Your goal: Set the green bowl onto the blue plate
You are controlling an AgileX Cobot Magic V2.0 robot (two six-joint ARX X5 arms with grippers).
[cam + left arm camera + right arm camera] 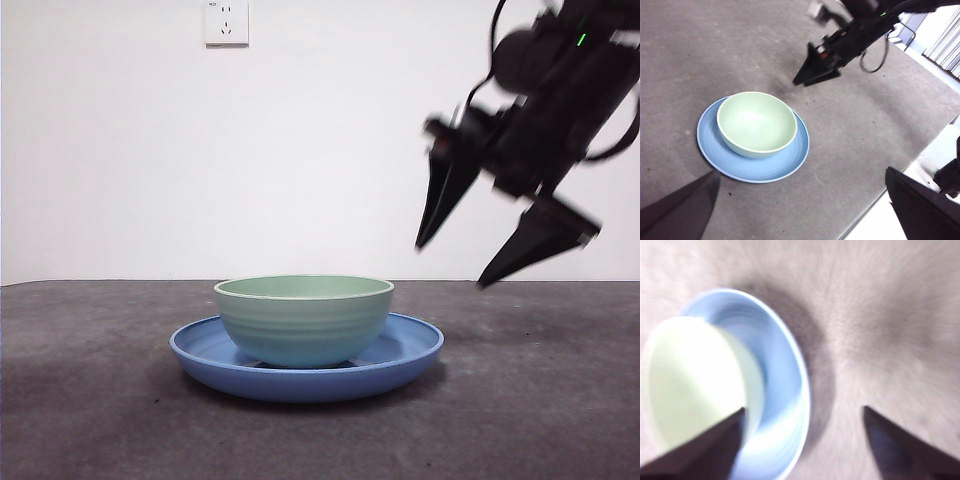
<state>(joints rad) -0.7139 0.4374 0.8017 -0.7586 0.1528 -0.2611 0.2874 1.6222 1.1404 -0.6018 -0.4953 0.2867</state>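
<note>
Right gripper (455,265) hangs in the air with jaws spread wide and empty in the front view, above and beside the green bowl (304,319), which sits upright on the blue plate (410,350) on the dark surface (540,420). From the left wrist, the left gripper (800,210) is wide apart, holding nothing, well clear of the bowl. Right wrist view is blurred; bowl and plate lie off to one side.
</note>
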